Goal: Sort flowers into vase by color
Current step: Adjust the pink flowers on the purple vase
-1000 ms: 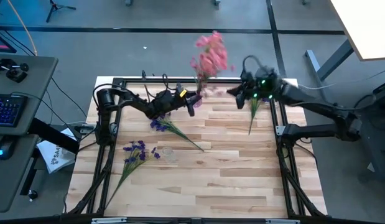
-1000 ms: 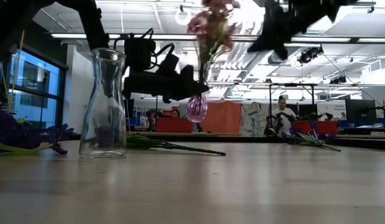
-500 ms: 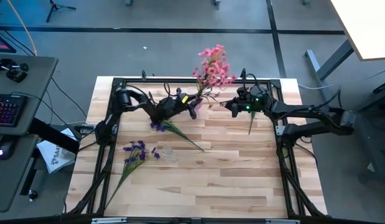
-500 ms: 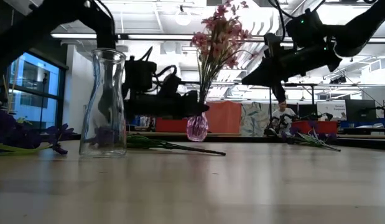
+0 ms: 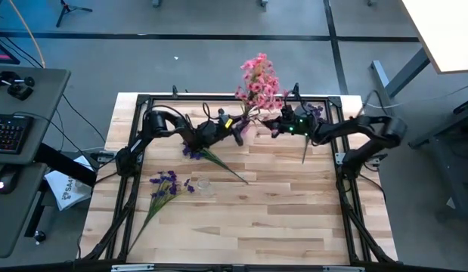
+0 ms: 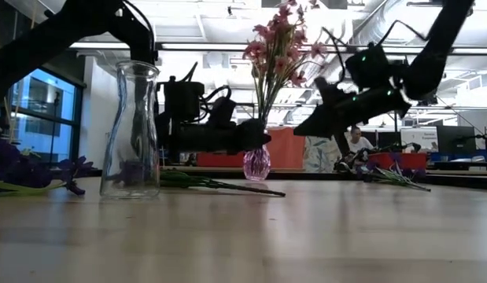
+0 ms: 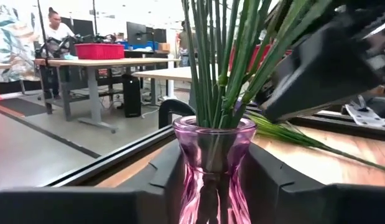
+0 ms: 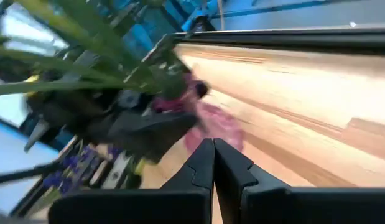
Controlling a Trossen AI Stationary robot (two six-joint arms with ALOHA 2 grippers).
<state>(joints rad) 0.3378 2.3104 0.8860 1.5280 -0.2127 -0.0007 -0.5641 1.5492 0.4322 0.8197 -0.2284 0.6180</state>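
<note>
A pink glass vase (image 6: 256, 163) stands on the table near its far edge, with pink flowers (image 5: 258, 79) upright in it and their green stems (image 7: 211, 74) in its mouth. My left gripper (image 5: 240, 130) reaches level from the table's left and is opening around the vase. My right gripper (image 5: 270, 125) hangs shut and empty just right of the vase, above the table (image 6: 302, 130). Two purple flower sprays (image 5: 190, 151) (image 5: 164, 183) lie flat on the table. A clear glass vase (image 6: 133, 130) stands upright near them. My left gripper has the pink vase's narrow neck (image 7: 191, 163), just under the rim, between its two fingers (image 7: 161, 180), one on each side. The fingers come in level from the table's left. The vase stands upright with its base (image 6: 256, 178) on the table.
Another green-stemmed spray (image 5: 306, 143) lies on the table at the right, under my right arm. A black frame (image 5: 218, 99) runs around the table's edges. The near right part of the wooden table (image 5: 279, 227) is bare. People sit in the room behind (image 6: 355, 141).
My left gripper has come down with the pink vase, which hung above the table and now stands on it, flowers upright. My right gripper has dropped from high above the far right toward the table and the vase, rolling as it came, shut throughout.
</note>
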